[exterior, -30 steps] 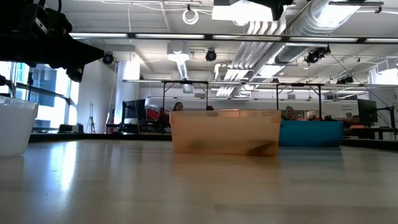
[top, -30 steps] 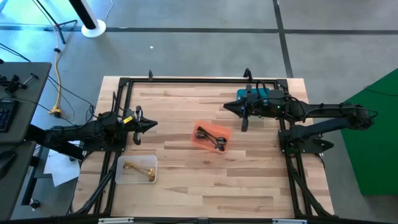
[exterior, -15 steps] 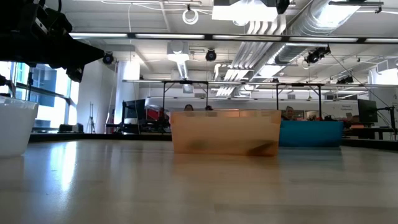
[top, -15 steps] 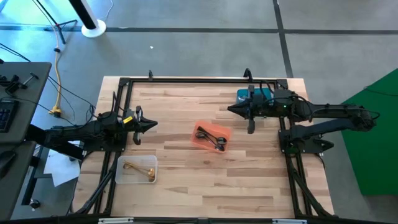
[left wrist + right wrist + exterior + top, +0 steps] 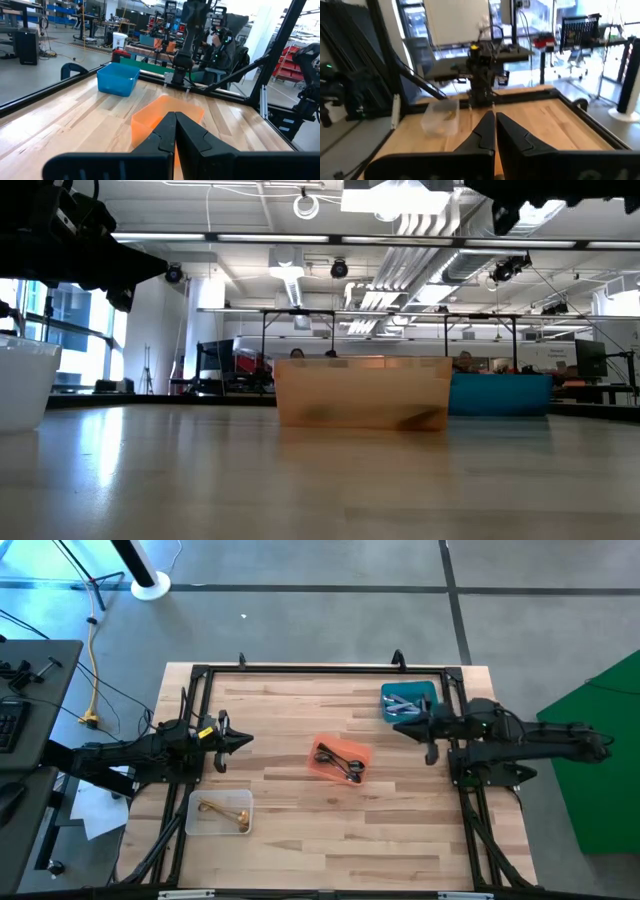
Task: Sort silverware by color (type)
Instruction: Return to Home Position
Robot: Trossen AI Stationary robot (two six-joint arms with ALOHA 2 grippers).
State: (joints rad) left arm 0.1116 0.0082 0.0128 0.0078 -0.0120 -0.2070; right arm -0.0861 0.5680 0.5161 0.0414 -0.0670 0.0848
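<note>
Black silverware [image 5: 340,761] lies in the orange bin [image 5: 322,770] at the table's middle. Gold silverware [image 5: 223,810] lies in the clear bin [image 5: 196,821] at the near left. Silver silverware [image 5: 404,706] lies in the blue bin [image 5: 425,691] at the far right. My left gripper [image 5: 246,740] is shut and empty at the left side, above the table; its closed fingers [image 5: 170,131] point at the orange bin. My right gripper [image 5: 400,727] is shut and empty near the right edge, just near of the blue bin.
A black frame [image 5: 300,669] runs along the table's far and side edges. Bare wood [image 5: 330,830] lies in front of the orange bin. In the low view the orange bin [image 5: 362,392] stands mid-table with the blue bin [image 5: 500,394] behind it.
My right gripper has drawn back toward the table's right and near edges, from over the blue bin to beside the right frame. The blue bin, covered before, now shows with silver silverware in it. My left arm has kept still.
</note>
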